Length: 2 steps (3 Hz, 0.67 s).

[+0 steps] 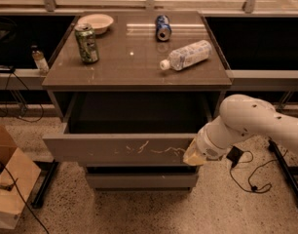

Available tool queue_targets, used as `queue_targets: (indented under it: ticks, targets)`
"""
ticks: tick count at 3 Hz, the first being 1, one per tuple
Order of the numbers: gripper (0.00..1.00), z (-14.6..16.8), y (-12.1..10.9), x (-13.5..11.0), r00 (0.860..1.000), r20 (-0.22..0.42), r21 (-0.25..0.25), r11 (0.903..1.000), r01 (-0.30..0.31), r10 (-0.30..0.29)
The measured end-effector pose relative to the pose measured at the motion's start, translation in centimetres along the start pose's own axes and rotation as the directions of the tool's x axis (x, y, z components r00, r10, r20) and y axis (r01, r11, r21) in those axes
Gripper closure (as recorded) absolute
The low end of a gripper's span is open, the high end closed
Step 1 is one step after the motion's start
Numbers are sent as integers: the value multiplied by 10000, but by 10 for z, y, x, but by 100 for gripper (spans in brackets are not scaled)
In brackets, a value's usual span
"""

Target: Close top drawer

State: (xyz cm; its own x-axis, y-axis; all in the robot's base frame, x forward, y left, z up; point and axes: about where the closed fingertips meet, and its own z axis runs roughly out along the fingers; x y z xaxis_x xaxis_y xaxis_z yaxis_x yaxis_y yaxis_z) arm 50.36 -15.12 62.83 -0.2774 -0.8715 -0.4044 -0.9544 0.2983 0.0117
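The top drawer [105, 148] is pulled well out of the cabinet [59, 101]. Its flat grey front faces the cam, w/ pale squiggly scratches from the middle toward the right. The interior is dark, so contents can't be made out.

The hand [192, 156] sits low at the right end of the drawer front, its pale yellowish tip right at the panel's right edge. Can't tell if it's touching or just in front. The hand is shut, but can't tell whether it has hold of anything. The white arm [256, 123] comes in from the right edge of the frame, bulky & rounded, angled down-left toward the drawer.

On the surface [134, 72] above:
- green can [86, 44], upright, near the back-left corner
- bowl [95, 23], pale, just behind the green can at the back edge
- blue can [162, 27], on its side, back-centre
- water bottle [185, 55], clear, on its side, cap pointing front-left, right of centre

All four are apart from each other.

Below the open drawer is a lower drawer front [141, 180], plain grey, sitting further back. To the left, a small bottle [40, 60] stands on a ledge [17, 77] beside the cabinet. A cardboard box [10, 184] sits on the speckled floor [139, 213] at bottom left. Black cables [244, 177] trail on the floor under the arm at right.
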Motion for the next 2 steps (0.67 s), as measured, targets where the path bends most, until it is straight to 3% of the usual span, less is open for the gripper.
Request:
queue_targets:
  ticks: [1,2]
  targets:
    - [100,0,1,0,10000,1,0,10000,1,-1]
    - [100,8,-33,-30,9968,636,396,9982,454,-479]
